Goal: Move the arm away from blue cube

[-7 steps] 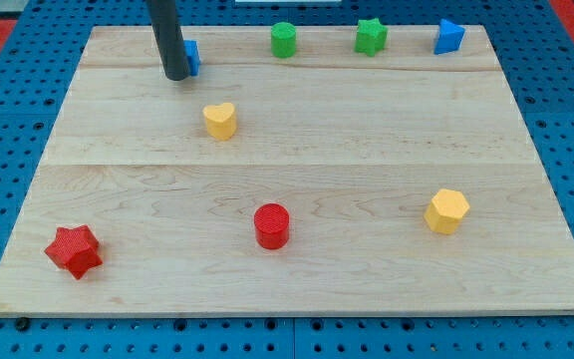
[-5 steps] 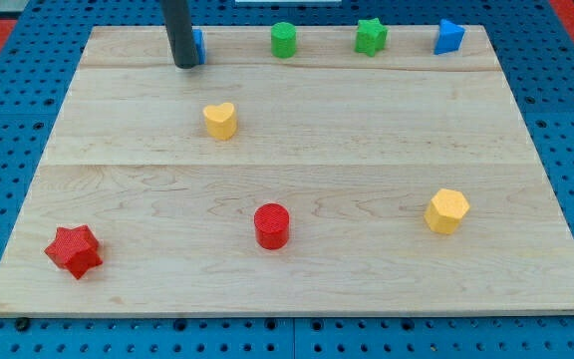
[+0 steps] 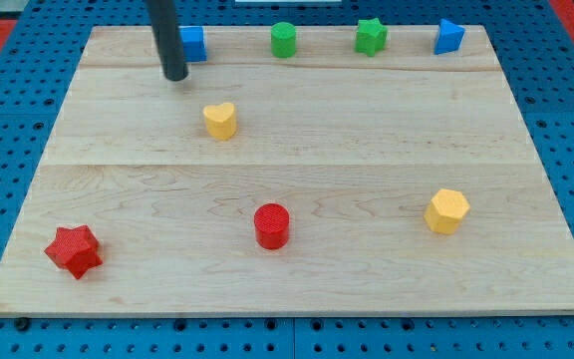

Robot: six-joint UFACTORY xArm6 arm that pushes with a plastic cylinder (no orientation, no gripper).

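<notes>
Tabletop (image 3: pixel 297 284), wooden, contents from the view's left:
- Red star (image 3: pixel 74 250), near bottom-left corner.
- My tip (image 3: pixel 175 75), just below-left of the blue cube (image 3: pixel 193 44) at the top edge; a thin gap shows, contact cannot be ruled out.
- Yellow heart (image 3: pixel 220 120).
- Red cylinder (image 3: pixel 271 225).
- Green cylinder (image 3: pixel 284 40), green star (image 3: pixel 371 36), top edge.
- Yellow hexagon (image 3: pixel 447 210).
- Second blue block (image 3: pixel 449 37), top right.

No claw fitted, so no claw state to tell. Step in hand: retreat under way. Next: slide toward open wood, sparing the heart.
</notes>
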